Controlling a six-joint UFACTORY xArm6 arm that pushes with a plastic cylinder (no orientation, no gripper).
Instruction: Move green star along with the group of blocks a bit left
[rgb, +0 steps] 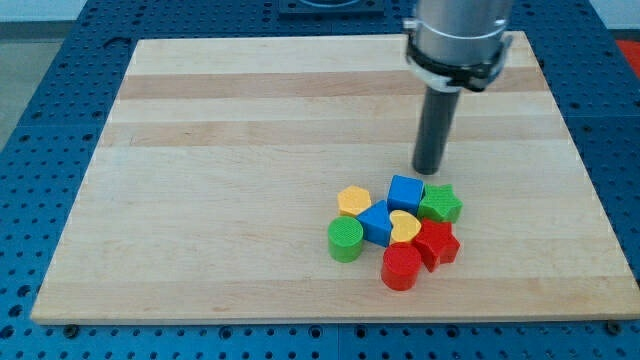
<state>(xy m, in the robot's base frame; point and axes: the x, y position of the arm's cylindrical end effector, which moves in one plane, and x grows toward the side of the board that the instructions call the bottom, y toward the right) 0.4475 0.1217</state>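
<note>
The green star (441, 204) sits at the right edge of a tight cluster of blocks on the wooden board (250, 150), right of centre toward the view's bottom. The cluster also holds a blue cube (405, 192), a yellow hexagon (353, 200), a second blue block (375, 222), a yellow heart (404, 226), a green cylinder (345, 240), a red star (436, 244) and a red cylinder (401, 267). My tip (427, 171) stands just above the cluster, a short way above the blue cube and the green star, touching neither as far as I can see.
The board lies on a blue perforated table (40, 120). The arm's grey metal housing (458, 40) hangs over the board's upper right part.
</note>
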